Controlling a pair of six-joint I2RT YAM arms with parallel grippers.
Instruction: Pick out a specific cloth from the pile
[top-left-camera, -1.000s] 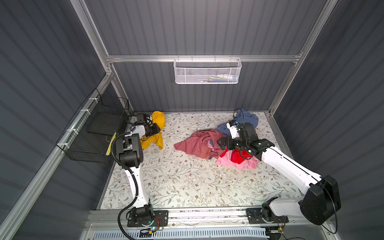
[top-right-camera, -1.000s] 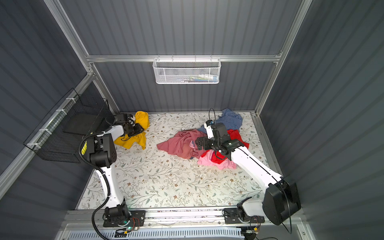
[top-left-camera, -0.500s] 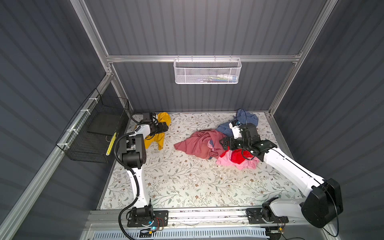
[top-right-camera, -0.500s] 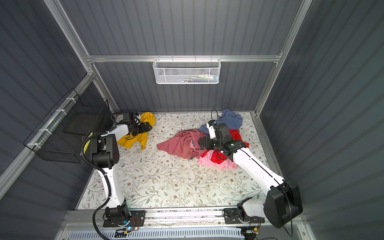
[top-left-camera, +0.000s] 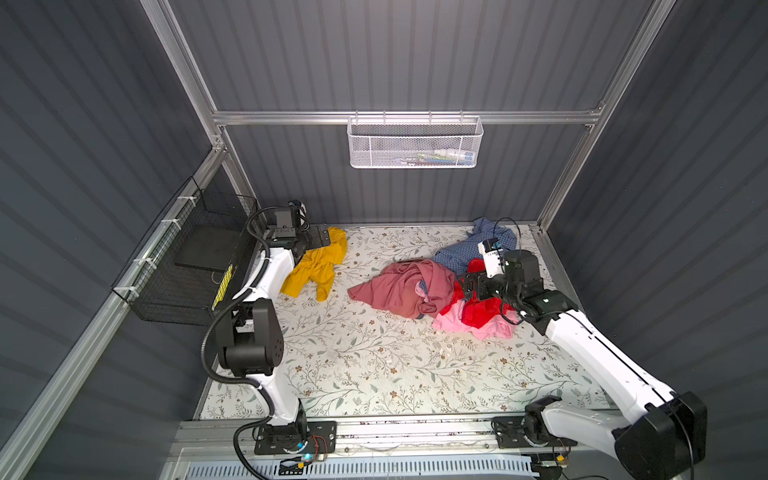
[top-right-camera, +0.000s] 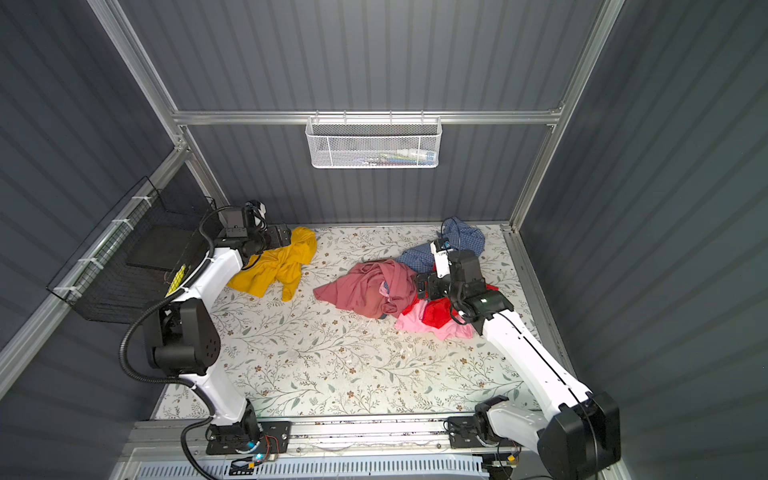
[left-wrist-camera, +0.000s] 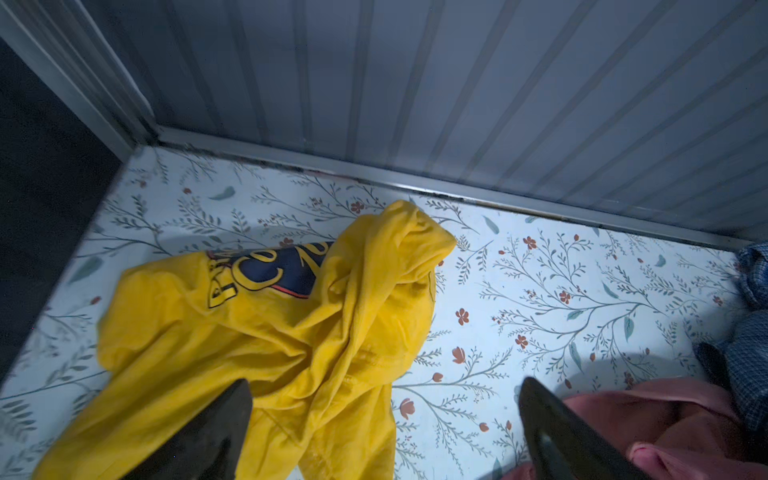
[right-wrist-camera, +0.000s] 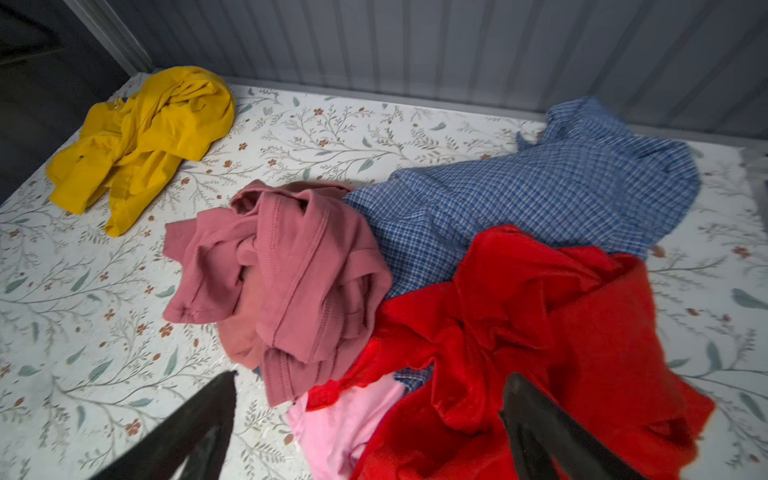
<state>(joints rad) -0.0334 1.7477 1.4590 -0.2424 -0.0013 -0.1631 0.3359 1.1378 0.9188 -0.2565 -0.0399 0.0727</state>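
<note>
A mustard-yellow cloth (top-left-camera: 318, 266) lies crumpled on the floral table (top-left-camera: 374, 365), well left of the pile (top-left-camera: 419, 286), close to the back wall (top-left-camera: 395, 199). Bare table separates cloth from pile and spreads wide in front of the pile. The 2 grippers are spread wide and empty: the left gripper (left-wrist-camera: 384, 386) over the cloth, the right gripper (right-wrist-camera: 370, 382) over the pile.

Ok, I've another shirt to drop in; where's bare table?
Widest: the whole near half of the table, in front of the yellow cloth and the pile. A narrower strip lies between them. Crowded: the far right corner.
</note>
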